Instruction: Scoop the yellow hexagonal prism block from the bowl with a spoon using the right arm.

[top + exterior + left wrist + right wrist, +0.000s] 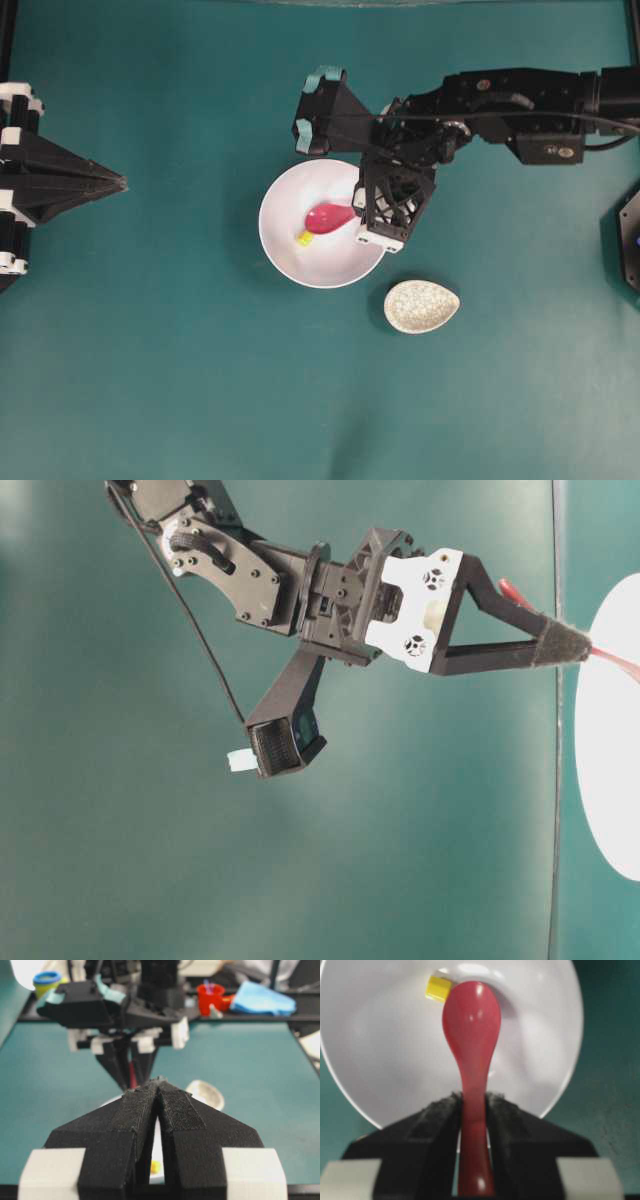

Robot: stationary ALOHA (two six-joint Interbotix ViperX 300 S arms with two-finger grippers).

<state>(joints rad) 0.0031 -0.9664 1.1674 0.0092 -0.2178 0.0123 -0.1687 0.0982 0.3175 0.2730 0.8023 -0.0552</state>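
On a teal table (150,350), the right arm (520,110) reaches in from the right edge of the overhead view and bends down over a white bowl (300,262) near the middle. At the left edge of that view the left gripper (118,183) sits well apart from the bowl, pointing toward it; its own wrist camera shows its two black fingers (120,1125) pressed together at the tips with nothing between them. The bowl is round, glossy and the largest dish on the table. Just outside its lower right rim, close but not touching, lies a small speckled beige oval dish (421,306). The right gripper (472,1102) hangs over the bowl's right side with its jaws closed narrowly on the handle of a pink-red spoon (471,1030), gripping it on both sides. The spoon stretches away from the fingers into the bowl, its oval scoop low over the bowl's floor. The yellow block (438,988) lies on the bottom of the bowl, right beside the tip of the scoop on its left in the wrist view, outside the scoop; whether it touches the spoon cannot be told.
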